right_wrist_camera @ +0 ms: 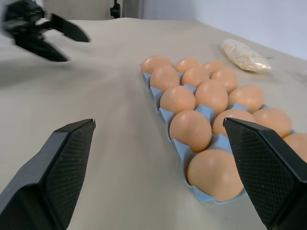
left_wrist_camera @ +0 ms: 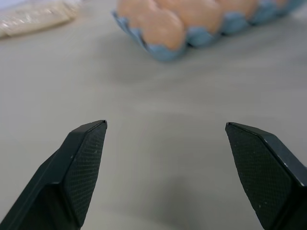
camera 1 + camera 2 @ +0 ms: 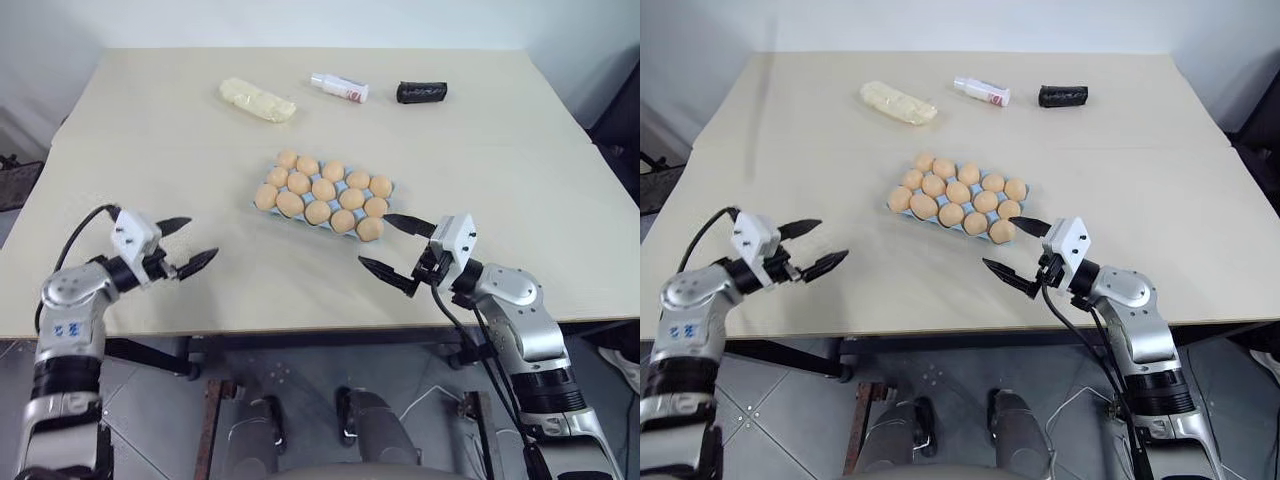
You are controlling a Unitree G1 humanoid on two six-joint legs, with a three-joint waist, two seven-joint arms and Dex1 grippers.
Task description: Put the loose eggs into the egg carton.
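Blue moulded egg carton [image 3: 323, 196] sits at the centre of the frame on the desk [image 3: 150, 150], every visible cup filled with eggs [image 3: 323, 188] — no loose egg shows elsewhere. Left pincer [image 3: 185, 247], lower left, and right pincer [image 3: 398, 250], just beside the carton's near corner, both stand apart and hold nothing. Eggs look smooth, light and fragile — any hold should close gently across the middle.

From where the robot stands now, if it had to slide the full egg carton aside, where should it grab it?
Probably the egg carton by its bare blue near rim, coming in low from the robot's side. The eggs fill the cups, so a grip from above has no room.
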